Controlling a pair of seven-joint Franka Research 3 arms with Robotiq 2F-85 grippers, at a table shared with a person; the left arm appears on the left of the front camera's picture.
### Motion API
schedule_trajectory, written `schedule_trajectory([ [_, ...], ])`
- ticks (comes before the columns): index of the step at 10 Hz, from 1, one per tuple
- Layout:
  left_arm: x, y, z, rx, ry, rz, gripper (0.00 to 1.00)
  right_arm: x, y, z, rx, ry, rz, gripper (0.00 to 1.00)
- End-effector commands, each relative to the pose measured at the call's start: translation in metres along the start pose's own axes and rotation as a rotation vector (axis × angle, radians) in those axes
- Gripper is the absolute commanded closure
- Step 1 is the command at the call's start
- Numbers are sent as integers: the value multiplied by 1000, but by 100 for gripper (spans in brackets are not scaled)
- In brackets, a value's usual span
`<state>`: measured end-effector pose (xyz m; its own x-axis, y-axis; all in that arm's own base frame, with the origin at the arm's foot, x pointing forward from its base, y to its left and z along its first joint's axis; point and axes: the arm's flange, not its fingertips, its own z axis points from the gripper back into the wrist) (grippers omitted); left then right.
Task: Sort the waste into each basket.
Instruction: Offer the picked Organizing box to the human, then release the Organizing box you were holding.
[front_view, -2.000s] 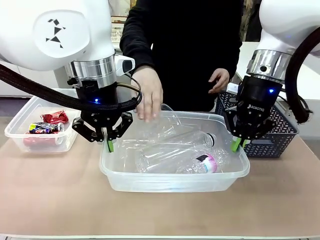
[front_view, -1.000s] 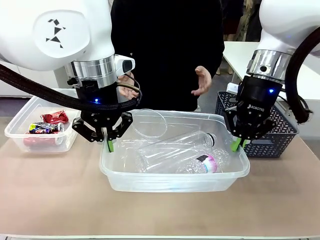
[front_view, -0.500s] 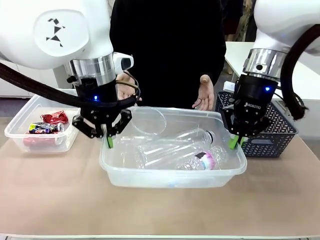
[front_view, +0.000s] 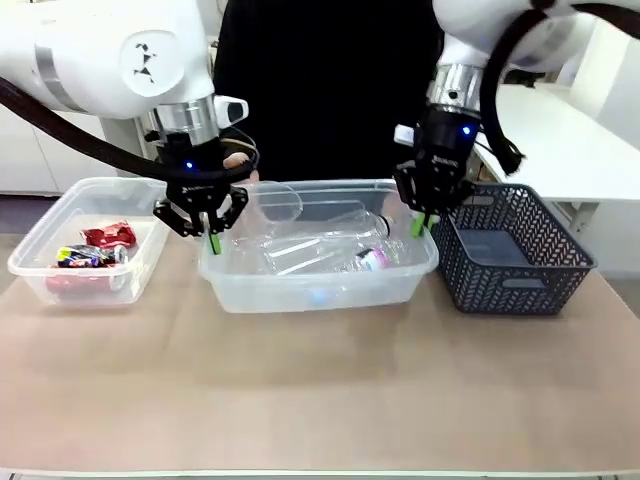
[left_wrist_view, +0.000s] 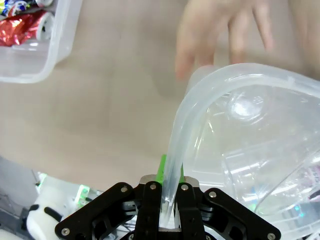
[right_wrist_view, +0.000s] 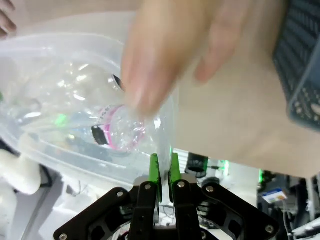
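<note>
Both tools are carrying the bottle tub (front_view: 318, 290) farther across the counter (front_view: 320, 390): left tool (front_view: 211, 243) and right tool (front_view: 421, 226) pinching opposite rims, keeping it level.

near tabletop (front_view: 320, 390) bare, person's hands (right_wrist_view: 165, 55) crowding tub's (front_view: 320, 285) far rim

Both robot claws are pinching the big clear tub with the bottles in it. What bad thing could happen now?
The left gripper and right gripper each pinch only the thin rim of the middle tub, so it might slip or flex and tip its clear bottles. The person's hand is close to the right gripper and could get bumped. The tub is close to the dark basket and could knock it.
</note>
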<state>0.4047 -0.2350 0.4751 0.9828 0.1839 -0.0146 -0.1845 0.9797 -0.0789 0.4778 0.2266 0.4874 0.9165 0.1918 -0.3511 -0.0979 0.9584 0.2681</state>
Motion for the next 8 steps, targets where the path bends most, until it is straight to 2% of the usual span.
schedule_trajectory([
  [1,5,-15,-2,-62,-17,37,96,20,13,0,53,74,19,91],
  [2,5,-13,-3,-84,-33,53,96,32,6,-12,70,102,-6,91],
  [3,9,1,-9,-5,14,11,96,39,1,-25,76,147,-17,91],
  [4,9,1,-9,-5,14,11,96,28,-9,-12,18,63,-5,91],
  [8,9,1,-9,-5,14,11,96,28,-9,-12,18,63,-5,91],
])
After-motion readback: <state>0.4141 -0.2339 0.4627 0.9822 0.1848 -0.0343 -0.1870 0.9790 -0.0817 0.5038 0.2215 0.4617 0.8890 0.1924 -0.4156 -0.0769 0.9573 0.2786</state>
